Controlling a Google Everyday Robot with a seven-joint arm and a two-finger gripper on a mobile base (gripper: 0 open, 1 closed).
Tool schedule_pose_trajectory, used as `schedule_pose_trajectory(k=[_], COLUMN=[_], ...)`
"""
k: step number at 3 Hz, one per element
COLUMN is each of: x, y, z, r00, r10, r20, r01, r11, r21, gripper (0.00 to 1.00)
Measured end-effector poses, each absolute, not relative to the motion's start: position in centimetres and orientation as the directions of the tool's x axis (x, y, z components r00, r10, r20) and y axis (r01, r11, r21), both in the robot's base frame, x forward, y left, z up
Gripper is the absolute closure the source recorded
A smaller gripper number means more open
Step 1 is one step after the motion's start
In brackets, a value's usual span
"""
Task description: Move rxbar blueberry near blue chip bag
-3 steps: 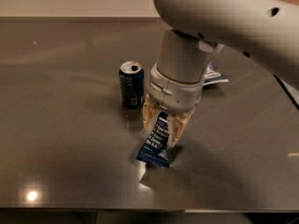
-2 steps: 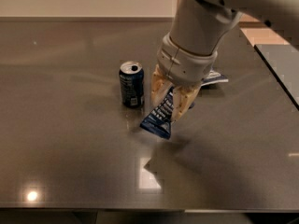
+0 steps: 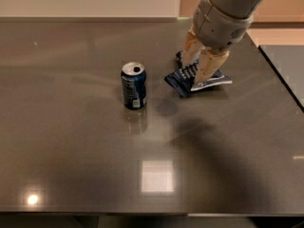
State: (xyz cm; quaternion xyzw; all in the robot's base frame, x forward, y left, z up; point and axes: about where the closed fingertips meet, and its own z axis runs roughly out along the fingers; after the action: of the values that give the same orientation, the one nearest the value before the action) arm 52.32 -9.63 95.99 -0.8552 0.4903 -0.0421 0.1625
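The claw (image 3: 192,73) is at the far right of the tabletop (image 3: 71,151), reaching down from the pale arm that enters at the upper right corner. Its two cream fingers (image 3: 207,64) are clamped on the rxbar blueberry (image 3: 179,80), one on each flat face of the wrapper.

The bar is tilted. Its long axis runs from lower left to upper right, with the upper end caught between the fingers and the lower end pointing down and left towards the tabletop. The face with the stacked white lines of text is turned towards the camera. The lower end hangs clear of the surface.

The blue chip bag (image 3: 216,80) lies flat on the tabletop directly behind and to the right of the bar. The claw covers most of it, leaving a whitish panel showing at the right of the fingers and a dark blue corner at their left. In this view the bar overlaps the bag's near left edge, but it is held in the air, well above the bag.

A blue soda can (image 3: 133,87) stands upright well to the left of the bar, top opened, with bare tabletop between them. Nothing lies between the bar and the bag. A second dark surface (image 3: 285,65) sits off the right edge, separated by a narrow gap.
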Motion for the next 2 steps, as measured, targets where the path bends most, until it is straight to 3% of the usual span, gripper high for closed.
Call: schedule_pose_trajectory(k=[2], x=[55.7], y=[-15.4], z=[95.0], r00=[0.354], r10=[-0.933], r20=[-0.054], r01=[-0.887], r11=[-0.317], r21=[-0.336], gripper=[1.00])
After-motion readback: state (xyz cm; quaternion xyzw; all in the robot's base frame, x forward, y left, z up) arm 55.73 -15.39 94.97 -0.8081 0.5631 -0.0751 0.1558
